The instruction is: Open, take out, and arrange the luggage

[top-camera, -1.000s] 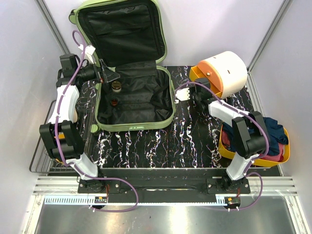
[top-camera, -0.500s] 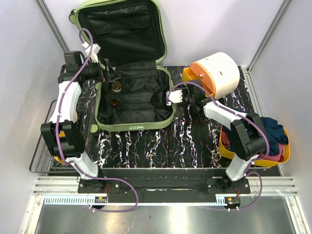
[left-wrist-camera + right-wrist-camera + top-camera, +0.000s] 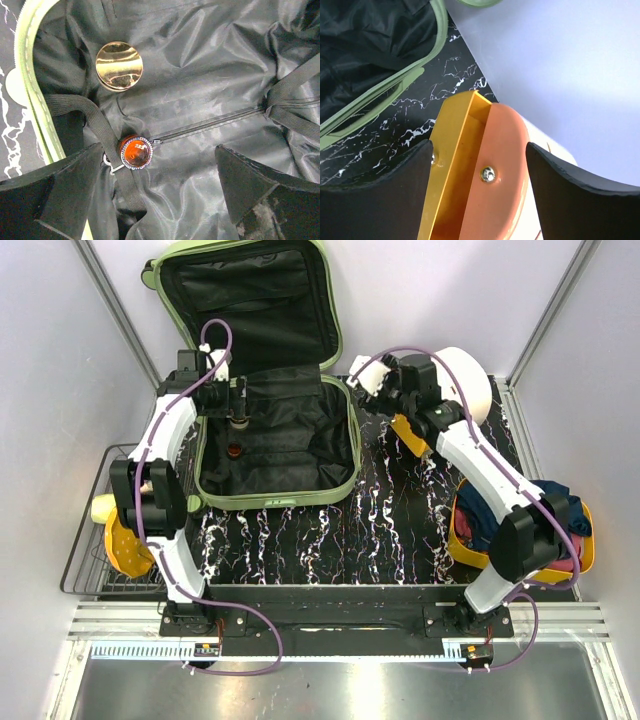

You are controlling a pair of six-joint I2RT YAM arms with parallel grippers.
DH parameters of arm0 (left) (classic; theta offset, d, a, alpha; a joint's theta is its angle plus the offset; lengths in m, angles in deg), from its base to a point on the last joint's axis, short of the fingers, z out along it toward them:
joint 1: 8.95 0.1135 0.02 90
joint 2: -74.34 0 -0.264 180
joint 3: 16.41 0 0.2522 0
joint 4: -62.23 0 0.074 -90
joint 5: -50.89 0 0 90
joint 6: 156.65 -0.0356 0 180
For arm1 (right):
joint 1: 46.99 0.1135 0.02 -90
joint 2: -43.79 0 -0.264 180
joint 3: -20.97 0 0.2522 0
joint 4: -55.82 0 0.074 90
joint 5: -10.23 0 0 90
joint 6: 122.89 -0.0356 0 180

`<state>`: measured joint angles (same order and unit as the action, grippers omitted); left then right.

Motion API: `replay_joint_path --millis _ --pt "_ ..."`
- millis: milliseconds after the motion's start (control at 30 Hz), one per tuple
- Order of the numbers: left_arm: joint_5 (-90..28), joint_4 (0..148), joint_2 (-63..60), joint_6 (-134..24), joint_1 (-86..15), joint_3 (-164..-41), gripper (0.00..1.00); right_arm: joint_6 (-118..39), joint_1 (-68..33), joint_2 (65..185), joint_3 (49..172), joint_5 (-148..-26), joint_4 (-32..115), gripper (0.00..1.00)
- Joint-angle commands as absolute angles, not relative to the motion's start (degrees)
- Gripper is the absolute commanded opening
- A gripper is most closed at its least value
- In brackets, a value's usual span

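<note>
We see the luggage [image 3: 275,498] lying open at the table's [image 3: 400,525] far left corner, our left gripper [image 3: 238,400] over its black lining, our right gripper [image 3: 365,373] beside the white drum [image 3: 472,390].

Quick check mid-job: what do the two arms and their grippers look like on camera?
The left arm and right arm have white links between black joint housings, each trailed by a purple cable. The left gripper and right gripper carry broad matt black tapered fingers; one left finger looks scuffed.
</note>
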<state>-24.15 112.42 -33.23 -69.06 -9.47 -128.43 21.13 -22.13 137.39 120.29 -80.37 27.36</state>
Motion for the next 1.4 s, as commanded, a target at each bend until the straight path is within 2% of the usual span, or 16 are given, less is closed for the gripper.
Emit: replay_joint_path --millis 0,133,267,300,433,567,767,833,867,967,1100,1233,1333,1367 --pt "-27.9 111.1 -36.2 -64.1 -10.2 -132.5 0.99 6.9 -25.2 139.0 127.3 -76.8 17.9 0.78" --pt "-27.9 108.8 -38.9 -61.9 -10.8 -132.9 0.99 -3.0 -27.9 141.6 131.9 -77.3 10.3 0.63" --pt "-27.5 108.4 -40.5 -61.7 -11.5 -134.2 0.99 -5.9 -28.9 142.8 131.7 -78.1 8.7 0.39" --pt "-27.4 108.4 -40.7 -61.7 -11.6 -134.2 0.99 -5.7 -29.0 143.3 131.3 -77.2 10.3 0.29" --pt "-27.3 108.2 -41.0 -62.1 -11.9 -134.1 0.99 -2.4 -28.9 145.6 130.8 -72.0 13.6 0.12" --pt "-28.2 108.1 -40.5 -62.6 -11.9 -133.8 0.99 -2.4 -28.8 147.3 130.9 -71.0 13.1 0.01" --pt "-28.7 107.7 -39.8 -63.3 -11.9 -132.7 0.99 -2.8 -28.8 149.7 129.1 -68.5 13.7 0.01" --pt "-28.8 107.7 -39.9 -63.4 -11.9 -132.5 0.99 -3.4 -28.9 150.1 129.2 -69.4 13.7 0.08" --pt "-28.9 107.8 -40.0 -63.4 -11.8 -132.5 0.99 -3.4 -29.0 150.3 129.0 -70.1 13.7 0.18" --pt "-28.7 108.5 -40.4 -63.1 -11.2 -132.9 0.99 -3.4 -29.1 150.5 128.9 -71.5 13.3 0.31" --pt "-27.6 109.0 -41.0 -62.8 -10.3 -133.4 0.99 -3.4 -29.3 150.1 128.9 -72.8 13.1 0.43" --pt "-27.6 110.0 -42.0 -63.3 -10.0 -134.6 0.99 -3.3 -29.5 149.8 128.9 -73.4 12.8 0.48" --pt "-27.5 110.2 -42.9 -63.6 -10.0 -135.6 0.99 -3.3 -29.6 149.4 129.2 -73.8 12.8 0.59" --pt "-27.5 110.2 -43.3 -63.6 -9.9 -135.8 0.99 -3.3 -29.6 149.5 129.3 -73.9 12.6 0.59"
